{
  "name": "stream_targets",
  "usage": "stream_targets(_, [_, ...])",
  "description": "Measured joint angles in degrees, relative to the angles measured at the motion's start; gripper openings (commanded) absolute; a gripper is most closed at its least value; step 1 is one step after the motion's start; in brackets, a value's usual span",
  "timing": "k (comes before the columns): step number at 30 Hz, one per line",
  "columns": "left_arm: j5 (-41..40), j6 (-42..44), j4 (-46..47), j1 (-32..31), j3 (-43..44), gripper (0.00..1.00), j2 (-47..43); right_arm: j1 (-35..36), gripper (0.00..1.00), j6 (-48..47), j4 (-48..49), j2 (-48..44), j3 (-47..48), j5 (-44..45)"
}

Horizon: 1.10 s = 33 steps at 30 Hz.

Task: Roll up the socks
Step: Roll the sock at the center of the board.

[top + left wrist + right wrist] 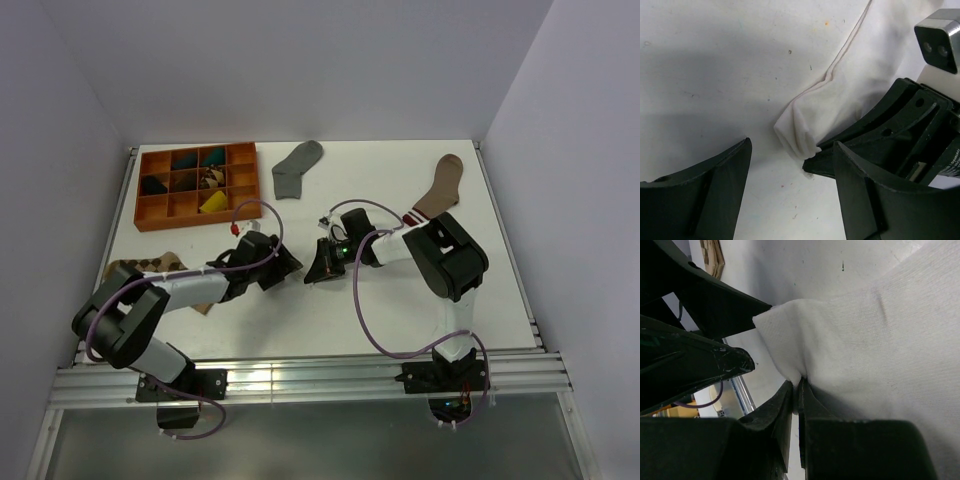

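On the table (715, 75), right hand (797, 387) clamped on folded corner of white sock (865, 340). Beside it, left hand (791, 150) with fingers apart.

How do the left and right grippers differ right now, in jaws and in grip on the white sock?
The left gripper has its jaws wide apart; the right gripper has them shut. The right gripper pinches the folded end of the white sock; the left gripper holds nothing, the fold lying just at the mouth of its gap. Both sit low, facing each other at that same end.
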Motion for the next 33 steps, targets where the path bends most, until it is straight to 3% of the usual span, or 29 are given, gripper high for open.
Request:
stream_targets(3, [-0.37,-0.68,0.66,-0.35,0.79,0.68,1.11,0.00,0.02,-0.04,-0.02,-0.02,0.00,0.11])
stream_targets(7, [-1.31,-1.14,1.25,-0.70,1.81,0.53,2.99,0.00,0.02,-0.28,-0.31,-0.04,0.04,0.31])
stream_targets(9, [-1.36,-1.33,1.44,-0.76,1.95,0.51,3.69,0.00,0.02,-0.52,-0.39,-0.09,0.07,0.37])
stream_targets(16, [-1.95,-1.53,1.05,-1.31,2.58,0.25,5.07,0.04,0.06,-1.49,-0.98,-0.48,0.07,0.94])
stream_targets(18, [-2.10,-1.68,1.07,-1.46,2.58,0.21,5.40,0.24,0.12,-2.01,-1.62,-1.01,0.07,1.84])
stream_targets(19, [-2.14,-1.66,1.07,-1.49,2.58,0.14,5.51,0.46,0.15,-2.40,-1.92,-1.33,0.07,2.40])
stream_targets(23, [-2.25,-1.86,0.63,-1.57,2.97,0.03,5.62,1.84,0.39,-4.17,-3.10,-3.37,0.02,5.44])
stream_targets(26, [-2.38,-1.62,-0.15,-1.60,3.63,0.00,5.92,3.39,0.49,-6.25,-3.85,-6.27,-0.42,9.31])
stream_targets(33, [-2.80,-0.85,-2.25,-1.86,4.96,0.00,6.21,9.03,0.52,-12.35,-3.78,-13.99,-4.35,20.74])
